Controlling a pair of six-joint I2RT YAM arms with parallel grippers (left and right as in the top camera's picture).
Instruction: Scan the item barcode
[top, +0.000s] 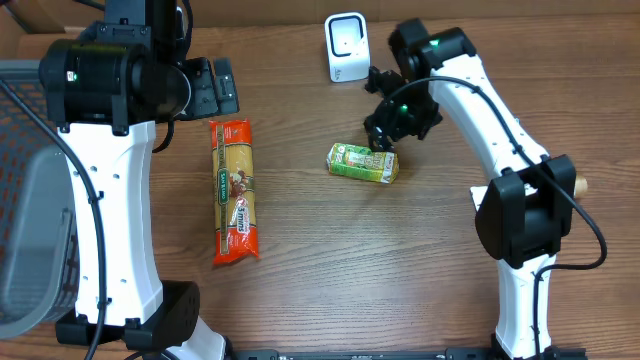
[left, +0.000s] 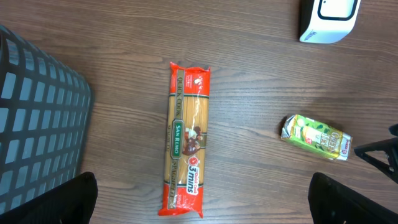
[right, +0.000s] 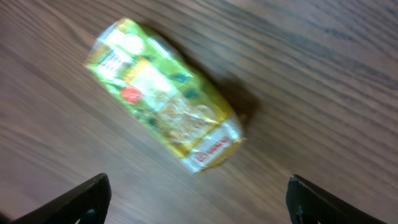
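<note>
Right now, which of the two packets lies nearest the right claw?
The small green-and-yellow packet, lying right by the right claw. The long orange pasta packet lies well away, nearer the left arm.

we see a brown wooden table (top: 330, 260). a long orange pasta packet (top: 234, 190) lies flat left of the middle. a small green carton (top: 363, 162) lies on its side, well apart from the packet. a white scanner (top: 346, 48) stands at the far edge, and a grey mesh basket (top: 25, 200) sits at the left.
</note>
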